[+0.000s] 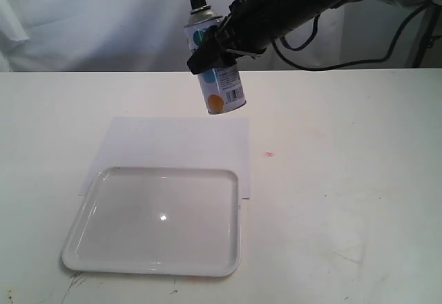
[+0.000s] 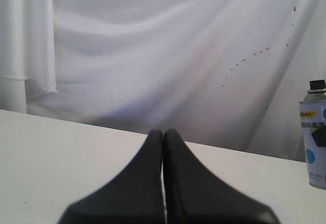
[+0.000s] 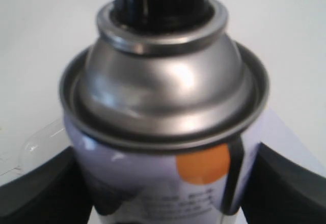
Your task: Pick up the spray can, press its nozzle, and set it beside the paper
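My right gripper [image 1: 214, 54] is shut on the spray can [image 1: 219, 83], holding it in the air above the far edge of the paper [image 1: 176, 141], slightly tilted. Its black nozzle [image 1: 199, 3] points up with nothing touching it. In the right wrist view the can's silver dome [image 3: 163, 86] and nozzle [image 3: 163, 0] fill the picture, with black fingers [image 3: 285, 188] on both sides of the label. The left wrist view shows the left gripper [image 2: 163, 135] shut and empty high over the table, the spray can [image 2: 315, 137] off to one side. The left arm is out of the exterior view.
A glossy white tray [image 1: 155, 262] with a raised rim lies on the near part of the paper. A small red mark [image 1: 269, 154] sits on the white table to the paper's right. White cloth hangs behind the table.
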Controlling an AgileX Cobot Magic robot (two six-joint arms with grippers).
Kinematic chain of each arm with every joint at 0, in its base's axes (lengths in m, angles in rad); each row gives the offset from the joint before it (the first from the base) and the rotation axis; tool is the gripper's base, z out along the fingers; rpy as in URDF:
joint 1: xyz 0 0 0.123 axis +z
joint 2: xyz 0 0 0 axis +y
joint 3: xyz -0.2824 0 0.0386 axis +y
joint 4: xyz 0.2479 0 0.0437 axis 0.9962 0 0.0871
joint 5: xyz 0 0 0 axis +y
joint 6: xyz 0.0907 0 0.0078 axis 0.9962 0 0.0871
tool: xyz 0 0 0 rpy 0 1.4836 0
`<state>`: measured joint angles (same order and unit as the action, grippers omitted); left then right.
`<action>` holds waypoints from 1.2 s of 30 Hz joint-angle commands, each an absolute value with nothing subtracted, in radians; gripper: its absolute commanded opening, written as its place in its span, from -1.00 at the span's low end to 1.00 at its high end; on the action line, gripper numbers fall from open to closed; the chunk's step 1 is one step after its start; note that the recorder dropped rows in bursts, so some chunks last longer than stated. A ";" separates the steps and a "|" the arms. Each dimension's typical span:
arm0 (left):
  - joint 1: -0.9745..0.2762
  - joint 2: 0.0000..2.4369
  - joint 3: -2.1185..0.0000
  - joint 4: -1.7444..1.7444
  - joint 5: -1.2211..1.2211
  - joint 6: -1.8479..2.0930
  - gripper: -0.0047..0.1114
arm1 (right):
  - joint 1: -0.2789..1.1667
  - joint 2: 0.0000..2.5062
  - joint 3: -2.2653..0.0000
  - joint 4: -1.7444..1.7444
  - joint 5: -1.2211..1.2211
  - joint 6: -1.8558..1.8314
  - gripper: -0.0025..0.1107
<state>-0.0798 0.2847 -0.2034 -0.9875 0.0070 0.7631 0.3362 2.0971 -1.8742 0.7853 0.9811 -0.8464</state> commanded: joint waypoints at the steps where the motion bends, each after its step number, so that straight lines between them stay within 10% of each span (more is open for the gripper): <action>1: -0.081 0.280 -0.197 -0.980 0.000 0.768 -0.92 | 0.334 2.074 -1.881 0.852 0.975 -0.883 -0.96; 36: -0.081 0.145 -0.053 -0.497 -0.098 0.768 -0.92 | 0.338 2.074 -1.881 0.870 0.939 -0.909 -0.96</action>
<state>-0.0798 0.1610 -0.1157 -0.5029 -0.0659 0.7631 0.3362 2.0971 -1.8742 0.8250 0.9606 -0.8937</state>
